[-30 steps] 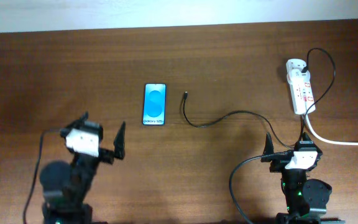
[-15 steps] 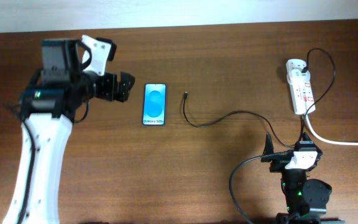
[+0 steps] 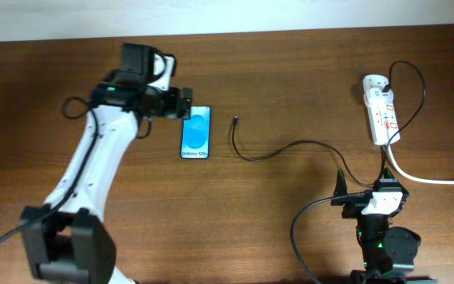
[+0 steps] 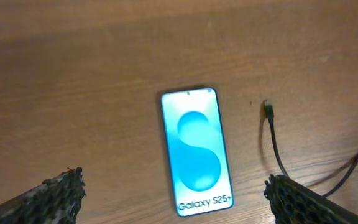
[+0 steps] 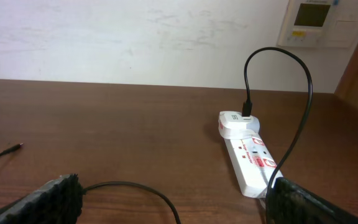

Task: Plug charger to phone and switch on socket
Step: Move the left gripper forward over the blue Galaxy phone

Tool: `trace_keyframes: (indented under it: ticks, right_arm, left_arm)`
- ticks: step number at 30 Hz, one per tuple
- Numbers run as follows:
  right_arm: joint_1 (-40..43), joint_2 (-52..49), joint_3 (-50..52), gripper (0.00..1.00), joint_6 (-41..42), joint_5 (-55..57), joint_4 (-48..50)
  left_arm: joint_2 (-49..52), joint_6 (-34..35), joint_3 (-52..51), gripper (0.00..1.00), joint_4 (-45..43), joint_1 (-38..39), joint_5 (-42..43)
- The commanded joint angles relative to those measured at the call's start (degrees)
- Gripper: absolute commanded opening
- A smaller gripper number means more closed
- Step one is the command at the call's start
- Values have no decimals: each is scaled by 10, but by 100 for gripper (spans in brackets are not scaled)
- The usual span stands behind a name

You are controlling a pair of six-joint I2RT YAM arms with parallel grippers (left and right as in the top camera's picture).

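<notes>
overhead | left hand [image 3: 186, 104] apart by phone [image 3: 196, 132] | right hand [image 3: 362, 189] apart | charger [image 3: 290, 146] in socket [image 3: 382, 117]

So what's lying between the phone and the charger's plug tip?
Only bare table separates the phone from the charger tip; left wrist view shows it.

The wooden table [image 3: 290, 71] carries phone [image 3: 196, 132], charger [image 3: 306, 142] (plug seemingly lying free) and socket [image 3: 381, 114].

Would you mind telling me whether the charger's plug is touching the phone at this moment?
Apart. The left wrist view shows a plain gap between the charger's plug and the right edge of the phone; the overhead view agrees.
</notes>
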State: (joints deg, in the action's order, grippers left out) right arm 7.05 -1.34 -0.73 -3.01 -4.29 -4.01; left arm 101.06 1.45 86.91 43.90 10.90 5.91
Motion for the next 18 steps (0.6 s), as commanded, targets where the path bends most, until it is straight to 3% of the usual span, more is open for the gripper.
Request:
trace_keyframes:
  ticks: [1, 14, 18]
  right_arm:
    - [-23, 1, 4, 98, 0, 3, -1]
    - [-25, 1, 4, 98, 0, 3, -1]
    - [-25, 1, 4, 98, 0, 3, -1]
  left_arm:
    - [45, 55, 10, 99, -2, 11, -27]
    - [146, 38, 10, 99, -62, 34, -32]
    - [169, 39, 13, 99, -59, 60, -86]
